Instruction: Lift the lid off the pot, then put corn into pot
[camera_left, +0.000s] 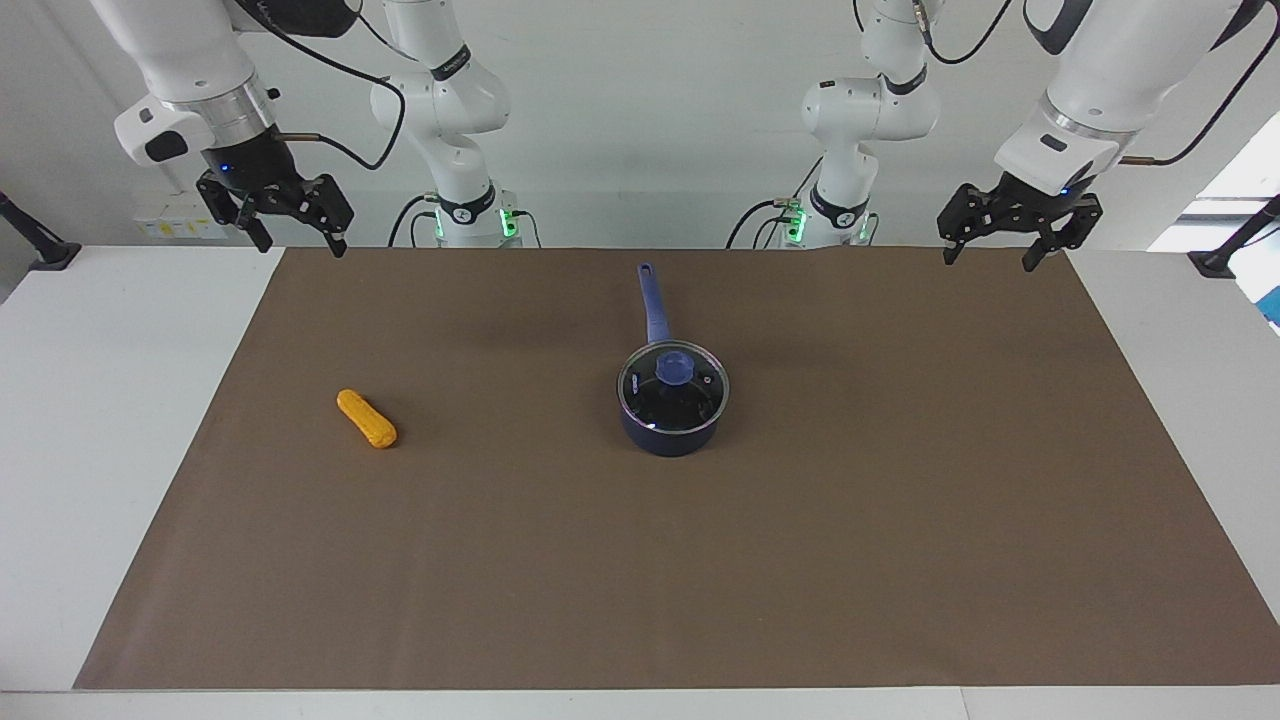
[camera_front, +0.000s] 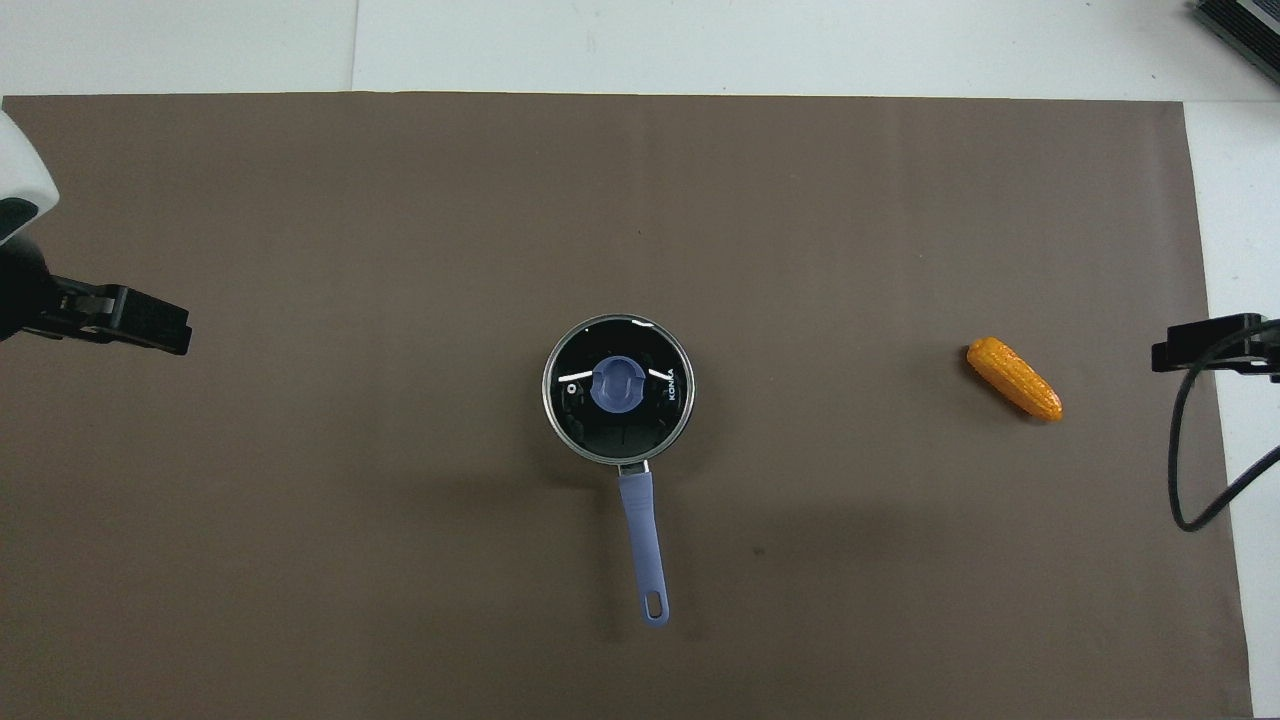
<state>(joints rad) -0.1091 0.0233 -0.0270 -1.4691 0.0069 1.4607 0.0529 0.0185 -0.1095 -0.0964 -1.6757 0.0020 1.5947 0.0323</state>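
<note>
Since nothing is gripped yet, the step in hand is taking the lid off.
Lid: the lid (camera_left: 673, 384) sits seated on the pot (camera_left: 670, 432) at mid-mat, its blue knob (camera_left: 673, 367) at the centre.
Pot: its handle (camera_left: 652, 303) points toward the robots, so the knob is free from above.
Corn: the corn (camera_left: 366, 418) lies on the mat (camera_left: 900, 560) toward the right arm's end, well apart from the pot.
Left gripper: the left gripper (camera_left: 1004, 246) hangs raised over the mat's side edge, about midway along it, at its own end, fingers apart, empty.
Right gripper: the right gripper (camera_left: 296, 238) hangs raised over the mat's side edge, about midway along it, at its end, fingers apart, empty.
Approach: I would bring one gripper straight down over the knob, fingers either side of it.
Grip: close on the knob only, not the glass or rim.
Lift: raise vertically until the rim clears the pot, or the pot may drag.
Set-down: lay the lid flat on bare mat, away from the corn's path.
</note>
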